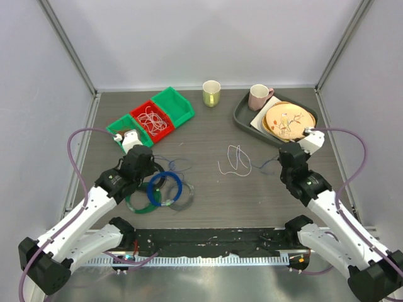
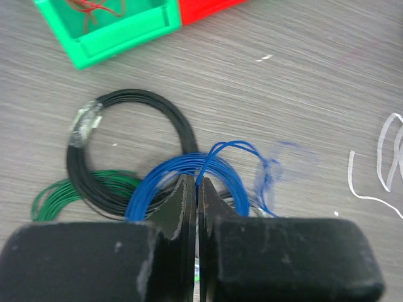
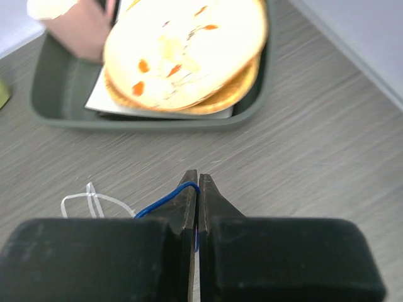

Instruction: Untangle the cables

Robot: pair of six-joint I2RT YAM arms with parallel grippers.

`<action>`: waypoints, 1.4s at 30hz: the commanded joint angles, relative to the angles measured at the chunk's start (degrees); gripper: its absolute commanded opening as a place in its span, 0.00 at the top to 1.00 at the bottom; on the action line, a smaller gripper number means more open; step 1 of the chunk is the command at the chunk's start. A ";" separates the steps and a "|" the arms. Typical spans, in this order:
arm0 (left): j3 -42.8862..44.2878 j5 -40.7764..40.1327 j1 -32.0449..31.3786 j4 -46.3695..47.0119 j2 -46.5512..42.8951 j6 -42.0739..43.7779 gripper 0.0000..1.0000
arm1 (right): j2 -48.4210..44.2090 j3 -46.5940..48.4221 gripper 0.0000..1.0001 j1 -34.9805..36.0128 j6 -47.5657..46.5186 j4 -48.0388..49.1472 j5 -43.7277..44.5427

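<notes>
near the dark rounded tray [image 3: 53, 100], my right gripper [image 3: 198, 180] pinches a thin blue wire [image 3: 160, 202]; well left of it, my left gripper [image 2: 196, 184] clamps a thin blue loop [image 2: 236, 145].

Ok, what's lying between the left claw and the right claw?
Top view: a loose white cable lies midway. The left claw and the right claw each pinch thin blue cable.

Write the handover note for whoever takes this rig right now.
Left jaws: shut on the blue wire, right by the coils.
Right jaws: shut on a blue wire end near the tray; whether it is the same wire is unclear.
White wire: loose mid-table.
More wires: in the red bin.
Done: white wire lies free of the coils.
Left: probably draw the blue wire clear, then the bin's tangle.
</notes>
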 commanded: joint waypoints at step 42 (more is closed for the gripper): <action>48.83 -8.48 2.92 6.63 42.99 18.68 1.00 | -25.27 -16.01 0.99 -5.02 0.31 8.65 -43.13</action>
